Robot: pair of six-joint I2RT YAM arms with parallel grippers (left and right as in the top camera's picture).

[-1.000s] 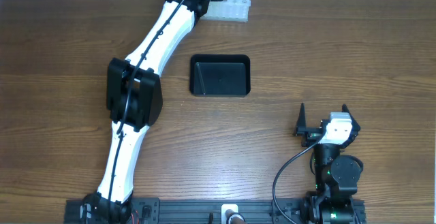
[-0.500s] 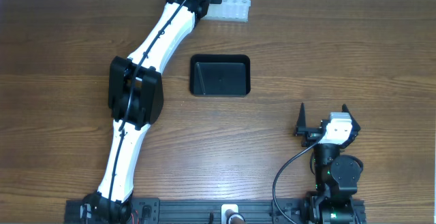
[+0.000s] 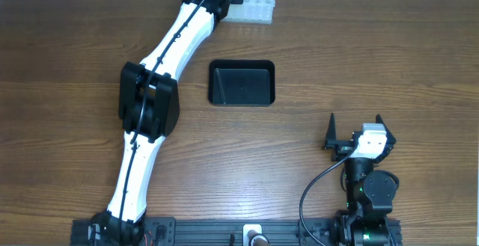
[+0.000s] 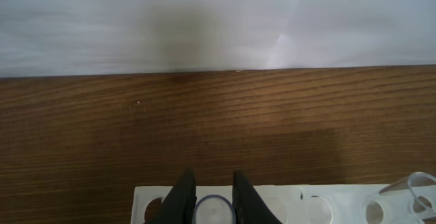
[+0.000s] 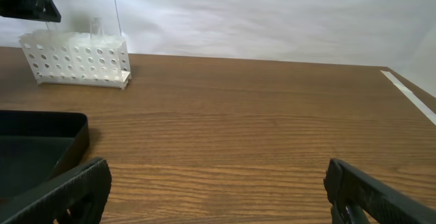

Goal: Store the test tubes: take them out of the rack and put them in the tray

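In the rack, a test tube tight between the left tool's clenched fingers; right tool released, well apart.

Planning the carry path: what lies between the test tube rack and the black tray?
Nothing: the top view shows bare table between the rack and the tray.

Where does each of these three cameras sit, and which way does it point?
Top view: overhead, facing down at the table; left arm, right arm, rack and tray show.
Left wrist view: on the left arm's wrist, facing a white wall past the left pincer, closed around a test tube in the rack.
Right wrist view: on the right arm's wrist, low over the table, facing the rack past the open right pincer.
Shared: the rack in all three; the tray in top and right wrist views.
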